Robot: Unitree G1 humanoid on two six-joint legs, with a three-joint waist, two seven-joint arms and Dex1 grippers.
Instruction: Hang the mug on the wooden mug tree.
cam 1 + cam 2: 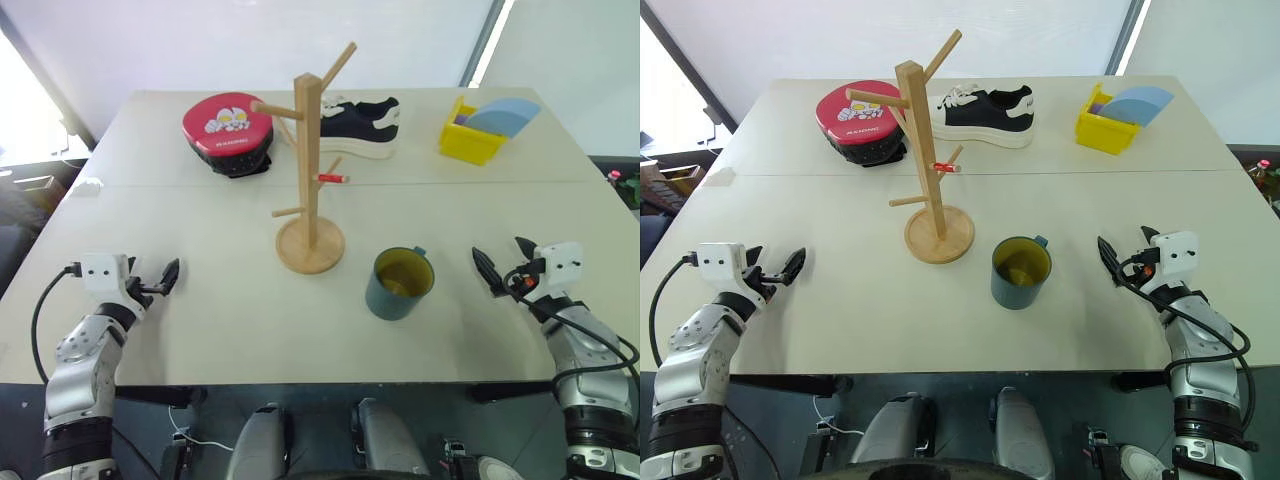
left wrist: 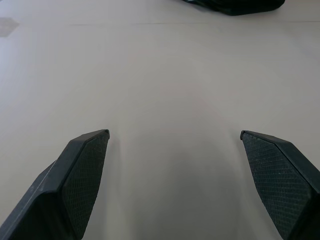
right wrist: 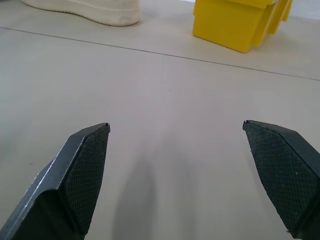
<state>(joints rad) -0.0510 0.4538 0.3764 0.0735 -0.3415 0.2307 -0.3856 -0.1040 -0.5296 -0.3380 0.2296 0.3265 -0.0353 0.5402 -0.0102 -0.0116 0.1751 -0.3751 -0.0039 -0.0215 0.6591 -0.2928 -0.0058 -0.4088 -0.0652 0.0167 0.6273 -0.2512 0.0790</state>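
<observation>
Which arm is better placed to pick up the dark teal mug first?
Right. The dark teal mug stands just beside the open right claw, while the wooden mug tree lies between it and the left claw.

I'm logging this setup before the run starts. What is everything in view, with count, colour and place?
mug: 1, teal with yellow-green inside, upright, near middle of table, right of the tree base
mug tree: 1, light wood, table centre
red pad: 1, red top, black underside, far left
shoe: 1, black with white sole, far centre, behind the tree
box: 1, yellow, far right, holding a blue piece
small red item: 1, on the tree, at the end of a peg; what it is cannot be told
table: 1, beige
left tool: 1, black, open, over the near left of the table
right tool: 1, black, open, over the near right of the table
</observation>
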